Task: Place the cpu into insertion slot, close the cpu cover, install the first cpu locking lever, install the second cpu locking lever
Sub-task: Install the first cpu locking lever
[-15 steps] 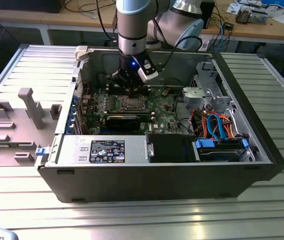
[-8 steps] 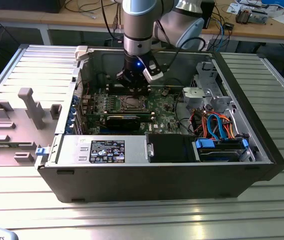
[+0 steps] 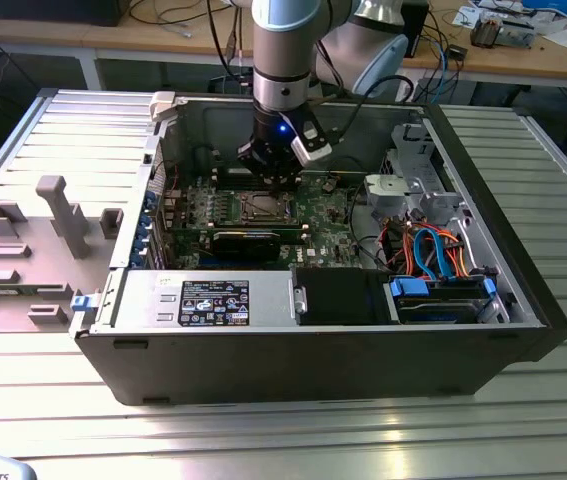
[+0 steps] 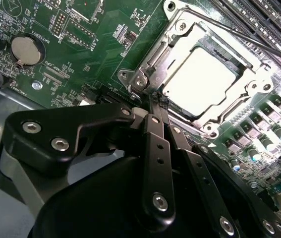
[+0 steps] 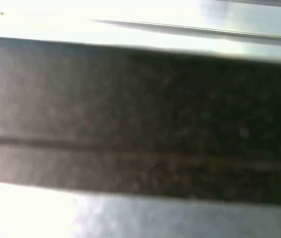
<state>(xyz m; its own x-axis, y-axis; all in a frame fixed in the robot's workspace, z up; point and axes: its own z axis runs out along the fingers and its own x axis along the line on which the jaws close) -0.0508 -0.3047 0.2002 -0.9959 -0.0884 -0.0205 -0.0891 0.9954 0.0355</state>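
From where I stand, the black claw (image 4: 158, 101) is closed to a narrow tip and holds nothing; the tip rests at the edge of the small square insertion slot with its silvery metal rim (image 4: 130, 77). The thin silvery-tan square cpu (image 4: 202, 79) already lies flat inside the slot, pale and bright under the light. The thin silvery metal cpu cover frame (image 4: 180, 37) seems to lie down around it, so I judge the work is at the locking levers. The next move calls for a fine, careful push on thin wire beside the green circuit board (image 4: 100, 34).
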